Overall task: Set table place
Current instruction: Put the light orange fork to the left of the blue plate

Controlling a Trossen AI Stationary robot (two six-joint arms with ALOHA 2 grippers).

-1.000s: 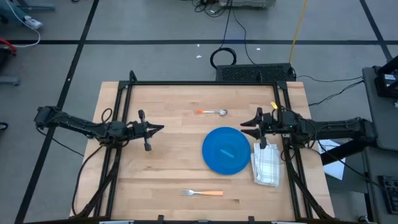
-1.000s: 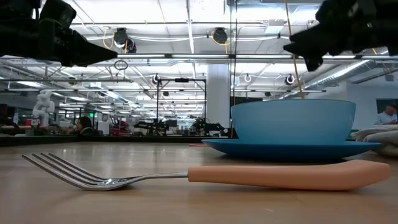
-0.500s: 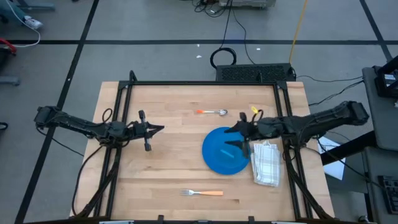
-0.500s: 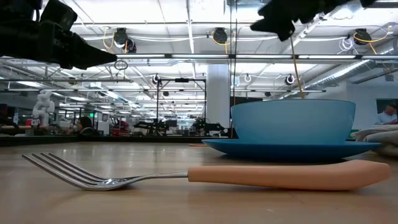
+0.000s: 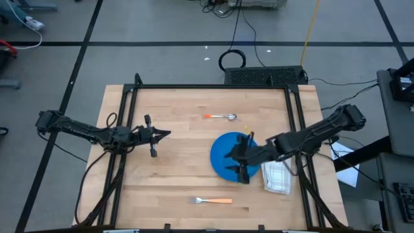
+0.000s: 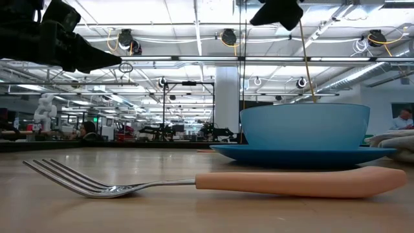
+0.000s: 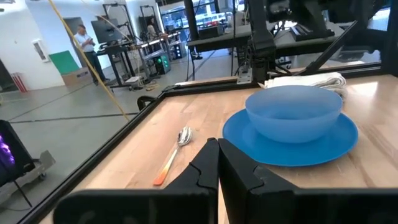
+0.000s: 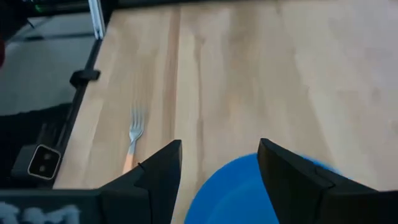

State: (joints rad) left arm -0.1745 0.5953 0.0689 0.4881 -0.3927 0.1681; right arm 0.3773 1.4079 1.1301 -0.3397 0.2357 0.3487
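A blue bowl point(image 7: 293, 112) stands on a blue plate point(image 5: 223, 162) right of the middle of the light wooden table point(image 5: 174, 175). My right gripper point(image 8: 217, 163) is open and hangs above the bowl and plate, touching nothing; it also shows in the high view point(image 5: 234, 157) and at the top of the low view point(image 6: 278, 11). My left gripper point(image 7: 217, 168) is shut and empty above the table's left part point(image 5: 165, 134). An orange-handled fork point(image 5: 210, 200) lies near the front edge. An orange-handled spoon point(image 5: 221, 116) lies at the far side.
A folded pale cloth point(image 5: 278, 171) lies right of the plate, by the table's right edge. A black metal frame point(image 5: 213, 86) edges the tabletop. Bare wood lies between my left gripper and the plate point(image 5: 184, 158).
My right gripper has gone from the table's right edge toward its left and a little toward its near edge, and now hangs over the blue plate and bowl. The things on the table have stayed where they were.
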